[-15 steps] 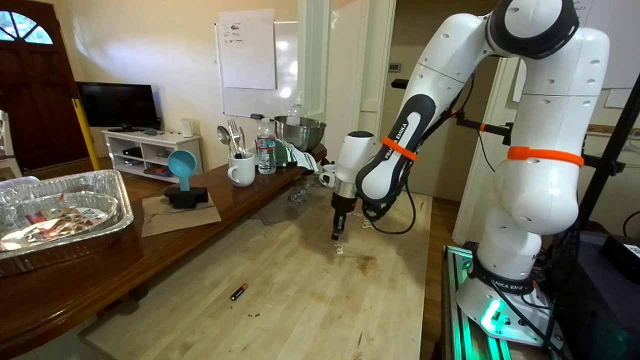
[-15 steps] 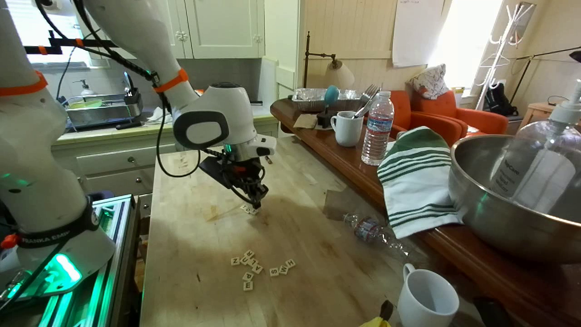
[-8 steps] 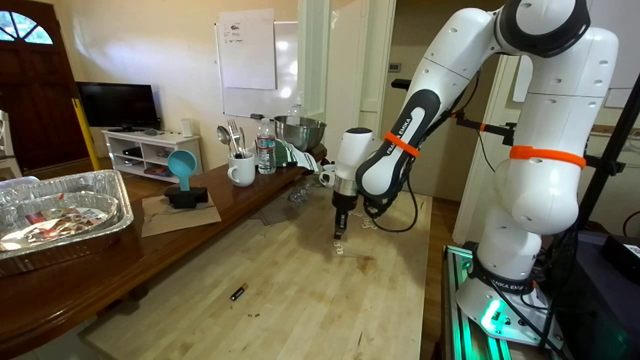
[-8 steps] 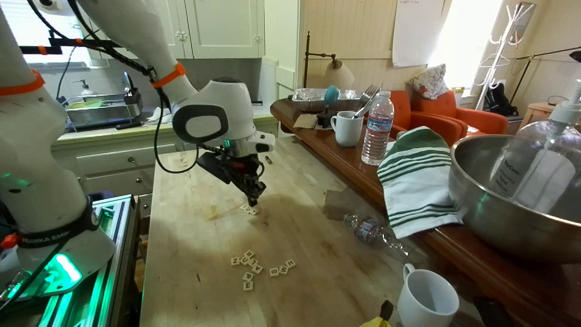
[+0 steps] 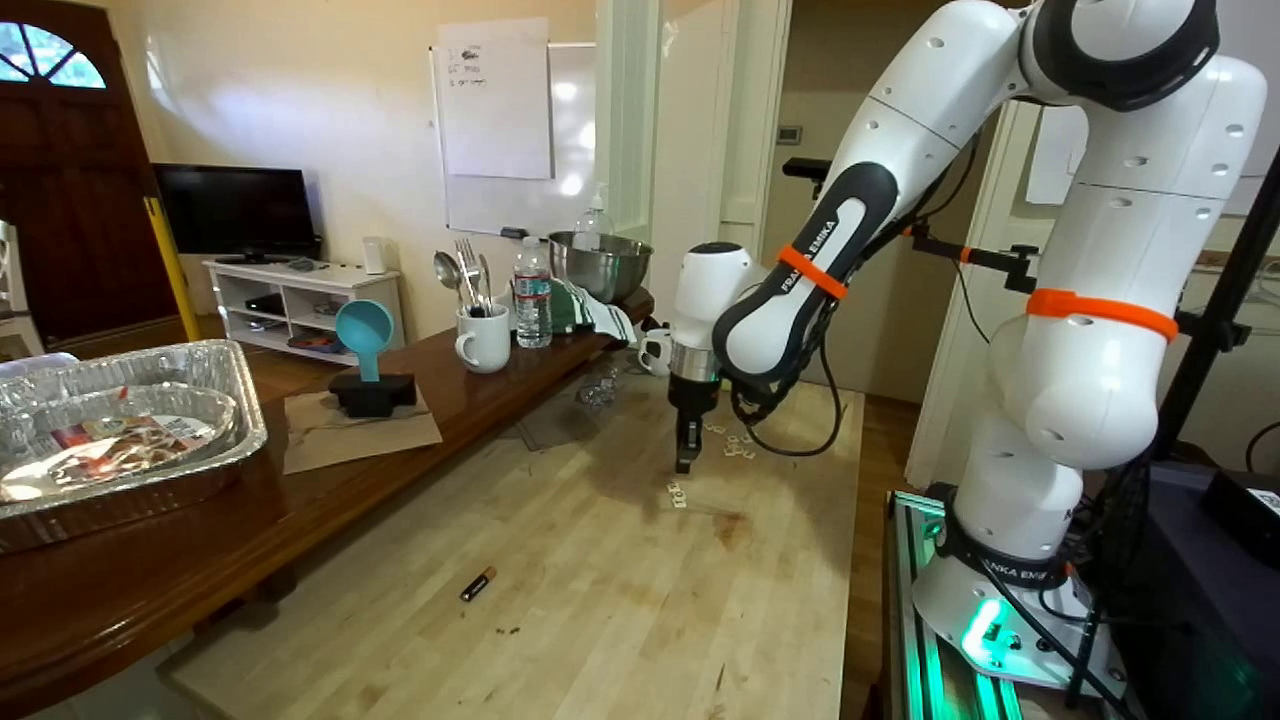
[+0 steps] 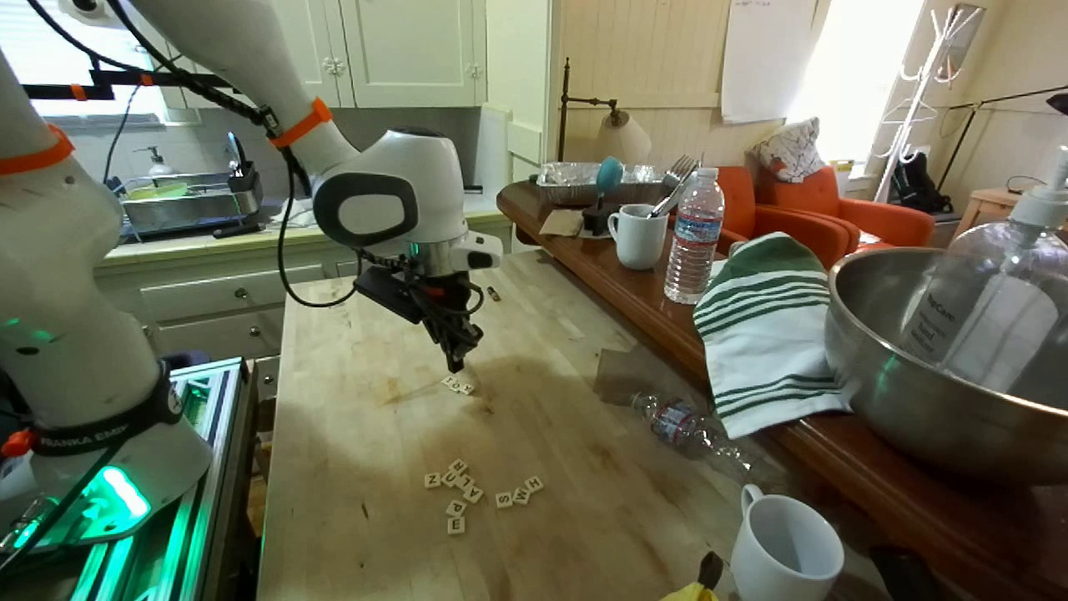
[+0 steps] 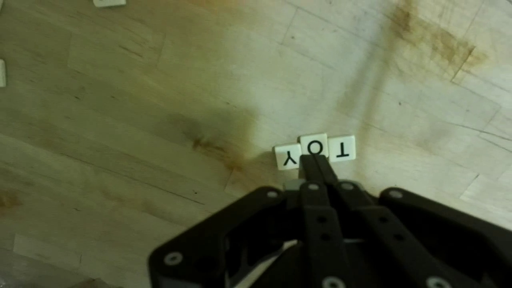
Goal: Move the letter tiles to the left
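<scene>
Three letter tiles lie side by side on the light wood table: the Y tile (image 7: 287,156), the O tile (image 7: 313,143) and the T tile (image 7: 342,148). My gripper (image 7: 315,157) is shut with nothing between its fingers; in the wrist view its tips cover the lower edge of the O tile. In both exterior views the gripper (image 5: 683,468) hangs just above this row, apart from it. Several more tiles lie loosely grouped away from it, among them the N tile (image 6: 432,480), the E tile (image 6: 455,526), the S tile (image 6: 504,500) and the H tile (image 6: 534,484).
A crushed plastic bottle (image 6: 680,421) and a white mug (image 6: 788,547) are on the table beside the raised dark wood counter (image 5: 430,425). Part of a yellow thing (image 6: 692,593) shows at the bottom edge. A battery (image 5: 478,584) lies on the table.
The gripper has risen off the row of three tiles and shifted a little toward the robot's base, uncovering more of the row. The tiles stay where they were.
</scene>
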Robot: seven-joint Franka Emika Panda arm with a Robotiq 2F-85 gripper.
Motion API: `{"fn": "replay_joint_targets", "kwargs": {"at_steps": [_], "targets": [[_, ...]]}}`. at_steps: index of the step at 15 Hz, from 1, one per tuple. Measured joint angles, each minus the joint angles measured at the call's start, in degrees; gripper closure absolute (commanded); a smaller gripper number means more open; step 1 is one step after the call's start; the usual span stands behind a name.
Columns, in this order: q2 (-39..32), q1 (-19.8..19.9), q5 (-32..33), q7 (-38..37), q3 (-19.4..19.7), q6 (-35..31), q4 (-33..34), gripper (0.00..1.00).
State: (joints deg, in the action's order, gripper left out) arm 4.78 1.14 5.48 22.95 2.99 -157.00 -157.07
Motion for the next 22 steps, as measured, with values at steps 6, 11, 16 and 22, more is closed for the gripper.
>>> {"fn": "replay_joint_targets", "kwargs": {"at_steps": [6,11,16,22], "targets": [[2.91,-0.31,0.00,1.25,0.01,3.59,0.00,0.31],[5.43,-0.60,0.00,2.56,0.06,6.65,0.00,0.00],[7.82,-0.77,0.00,3.66,0.20,9.55,0.00,0.00],[9.15,-0.99,0.04,4.07,0.52,11.12,0.03,0.00]]}}
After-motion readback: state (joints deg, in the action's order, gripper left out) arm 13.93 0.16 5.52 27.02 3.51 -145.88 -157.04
